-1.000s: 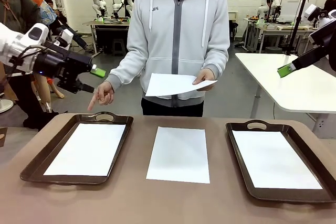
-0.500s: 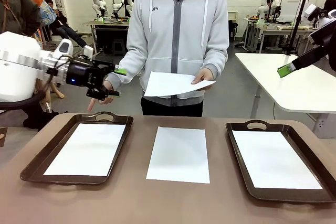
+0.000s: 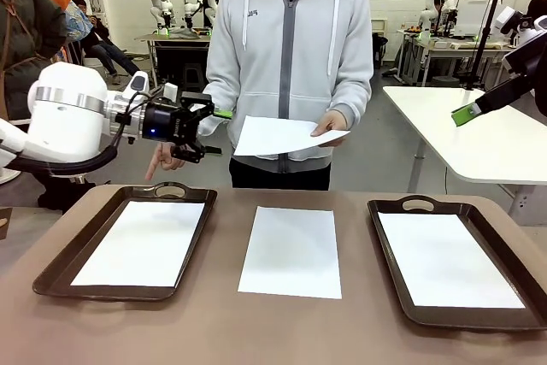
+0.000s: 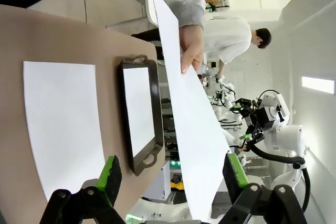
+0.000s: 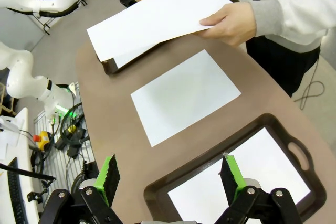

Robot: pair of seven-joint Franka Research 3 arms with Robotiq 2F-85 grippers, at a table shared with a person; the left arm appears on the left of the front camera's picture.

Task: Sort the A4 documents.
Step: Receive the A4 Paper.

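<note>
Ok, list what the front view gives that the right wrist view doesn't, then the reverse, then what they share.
Front view: the whole dark brown left tray with its white paper sheet, and the person's pointing hand near its far end. Right wrist view: the right hand, green pads apart, over the dark brown right tray; cables on the floor. Shared: the white sheet the person holds, the loose white sheet between the trays, the open left hand.

4 A4 documents (image 3: 291, 250); 2 brown trays (image 3: 73, 254); 1 person (image 3: 291, 57) at the table.
</note>
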